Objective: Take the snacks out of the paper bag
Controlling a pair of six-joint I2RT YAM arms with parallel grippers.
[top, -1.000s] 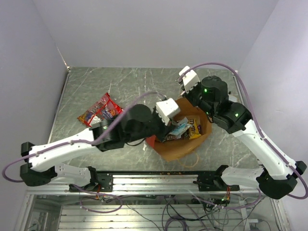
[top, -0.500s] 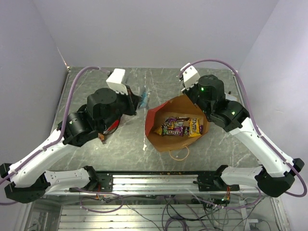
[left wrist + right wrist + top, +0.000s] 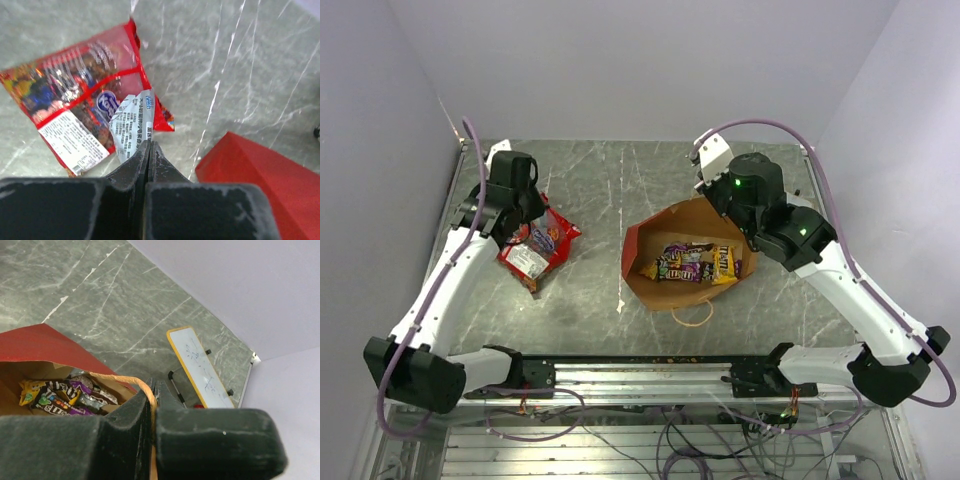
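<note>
The grey marbled table (image 3: 620, 180) carries the paper bag (image 3: 655, 290) at its middle, mouth up, and the right gripper (image 3: 153, 390) at the bag's far rim is clenched on a loop handle (image 3: 131, 378). A second ago the left arm was reaching into the bag; now it has swung well to the left of it. The left gripper (image 3: 148, 146) is closed on what looks like the edge of a silver-blue packet (image 3: 129, 122), held over the red chip bag (image 3: 540, 245), so one more snack is out. Several packets (image 3: 690, 263) still lie inside the bag.
</note>
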